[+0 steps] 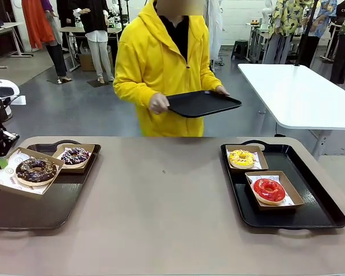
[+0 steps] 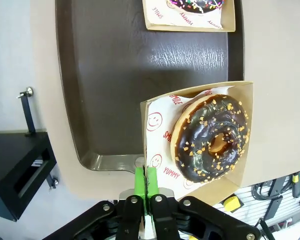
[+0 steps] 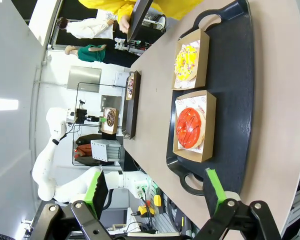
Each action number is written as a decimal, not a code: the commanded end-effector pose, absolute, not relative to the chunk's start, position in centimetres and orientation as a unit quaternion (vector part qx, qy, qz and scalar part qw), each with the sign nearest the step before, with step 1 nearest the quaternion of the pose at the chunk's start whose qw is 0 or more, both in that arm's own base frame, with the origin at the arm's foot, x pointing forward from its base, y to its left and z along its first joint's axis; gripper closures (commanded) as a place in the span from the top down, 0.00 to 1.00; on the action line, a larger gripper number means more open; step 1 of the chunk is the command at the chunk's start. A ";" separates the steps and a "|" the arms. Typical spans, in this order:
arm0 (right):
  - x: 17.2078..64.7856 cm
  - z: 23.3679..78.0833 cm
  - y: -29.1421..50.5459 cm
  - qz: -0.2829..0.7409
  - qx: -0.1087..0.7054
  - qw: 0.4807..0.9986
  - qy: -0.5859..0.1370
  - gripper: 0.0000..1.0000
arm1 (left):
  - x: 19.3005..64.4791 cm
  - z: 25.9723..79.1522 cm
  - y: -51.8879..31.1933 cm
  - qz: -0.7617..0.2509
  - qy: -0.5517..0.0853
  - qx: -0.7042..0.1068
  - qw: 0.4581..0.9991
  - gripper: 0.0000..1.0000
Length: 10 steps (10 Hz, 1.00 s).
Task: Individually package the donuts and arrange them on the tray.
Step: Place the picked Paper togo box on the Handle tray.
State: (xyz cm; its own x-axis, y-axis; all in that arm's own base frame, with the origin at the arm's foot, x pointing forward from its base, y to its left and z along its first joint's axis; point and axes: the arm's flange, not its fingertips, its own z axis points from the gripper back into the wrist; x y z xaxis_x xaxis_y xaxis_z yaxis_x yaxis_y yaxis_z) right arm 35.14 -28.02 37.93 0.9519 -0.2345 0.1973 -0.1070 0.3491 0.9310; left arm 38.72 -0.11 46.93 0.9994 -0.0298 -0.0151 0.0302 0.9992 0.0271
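My left gripper [image 2: 143, 181] is shut on the edge of a paper-lined cardboard box [image 2: 238, 102] that holds the chocolate donut with brown crumbs [image 2: 212, 137]. In the front view this donut [image 1: 36, 170] sits tilted over the left edge of the left tray [image 1: 40, 210], with the left gripper [image 1: 0, 163] beside it. Behind it on that tray, the boxed chocolate donut with sprinkles [image 1: 75, 156] rests flat. The right tray [image 1: 316, 201] carries the boxed yellow donut [image 1: 241, 158] and the boxed red donut [image 1: 269, 190]. My right gripper [image 3: 155, 192] hangs open off to the side of that tray.
A person in a yellow hoodie stands at the far side holding an empty black tray [image 1: 201, 103] in both hands. Bare tabletop [image 1: 161, 201] lies between the two trays. A white table [image 1: 299, 92] stands at the back right.
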 end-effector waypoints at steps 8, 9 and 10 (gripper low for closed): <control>35.1 38.0 -28.0 -0.039 0.570 0.807 -0.151 1.00 | 39.3 40.1 -1.0 -0.006 -0.019 0.003 1.000 0.01; 35.1 38.0 -28.0 -0.039 0.570 0.807 -0.151 1.00 | 39.8 39.6 -1.1 -0.009 -0.012 0.006 1.000 0.01; 35.1 38.0 -28.0 -0.039 0.570 0.807 -0.151 1.00 | 40.2 39.1 -1.3 -0.009 -0.010 0.007 1.000 0.01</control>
